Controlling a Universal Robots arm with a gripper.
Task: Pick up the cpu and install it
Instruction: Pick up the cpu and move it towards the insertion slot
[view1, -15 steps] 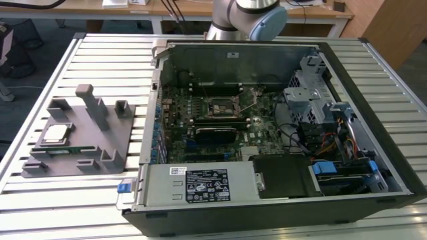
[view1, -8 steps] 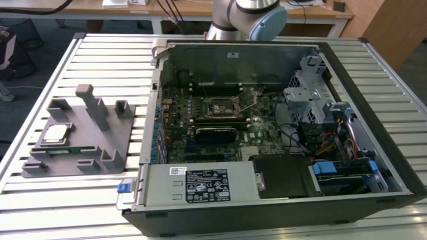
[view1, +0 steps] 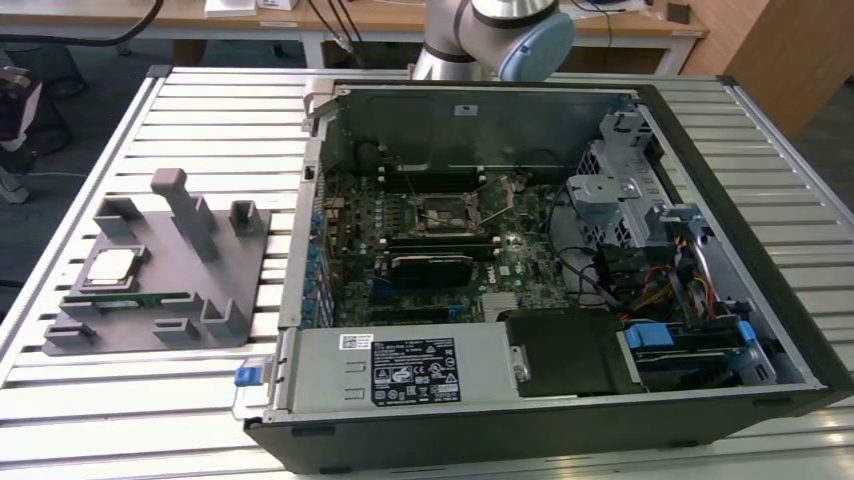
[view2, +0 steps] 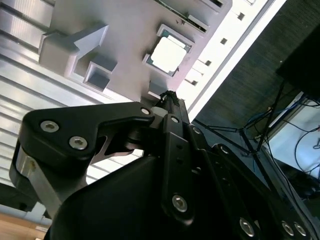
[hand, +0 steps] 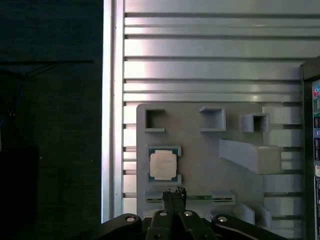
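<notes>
The cpu (hand: 163, 165) is seen lying flat, silver top up, in a shallow square recess of the grey holder (hand: 200, 150). It is not gripped. A memory stick (hand: 210, 198) is laid in a long slot of the holder just beside the cpu, along one of its edges. Several upright posts and open pockets are raised from the holder's plate, well apart from the cpu.

In both wrist views the gripper (hand: 174, 191) is seen with its two fingers pressed together at the tips, nothing held between them. The tips are placed high over the holder, roughly above the cpu. Nothing is touched.

In the second wrist view the gripper's black linkage is shown from the side, and dark floor with cables is taken in beyond the table edge nearest the holder.

In the exterior view the holder (view1: 254, 255) is seen resting on a slatted metal table (view1: 200, 100), with the cpu on its half farther from an open case (view1: 467, 125). The case lies just beside the holder, toward the exterior view's right. An empty socket (view1: 445, 212) is shown on the board inside the case. The arm (view1: 497, 35) is seen beyond the case.
</notes>
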